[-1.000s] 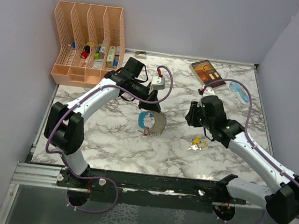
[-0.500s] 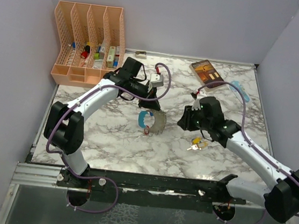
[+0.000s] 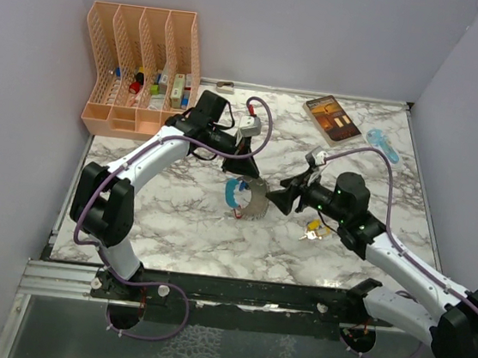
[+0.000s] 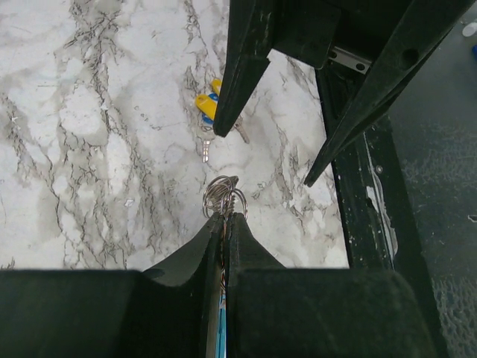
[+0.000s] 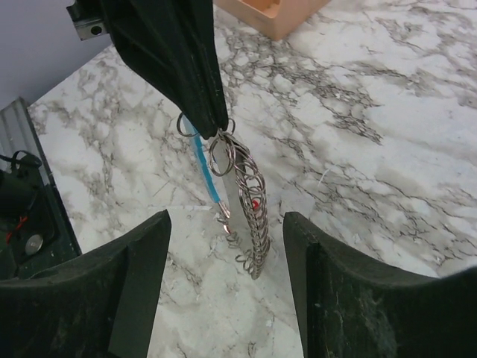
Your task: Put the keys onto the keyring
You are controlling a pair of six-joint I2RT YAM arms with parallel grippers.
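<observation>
The left end effector (image 4: 226,218) pinches the keyring (image 5: 240,183) by its top ring. The bunch hangs stiff, its tail perhaps touching the tabletop (image 3: 174,215), and the right end effector (image 3: 282,194) gapes empty beside it. It looks light and stiff, so the ring is the place to grip.

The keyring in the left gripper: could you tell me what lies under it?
Only bare marble table shows under the keyring, which hangs from the shut left gripper. The gripper covers the ring's top; whether the bunch's lower end touches the table is unclear.
</observation>
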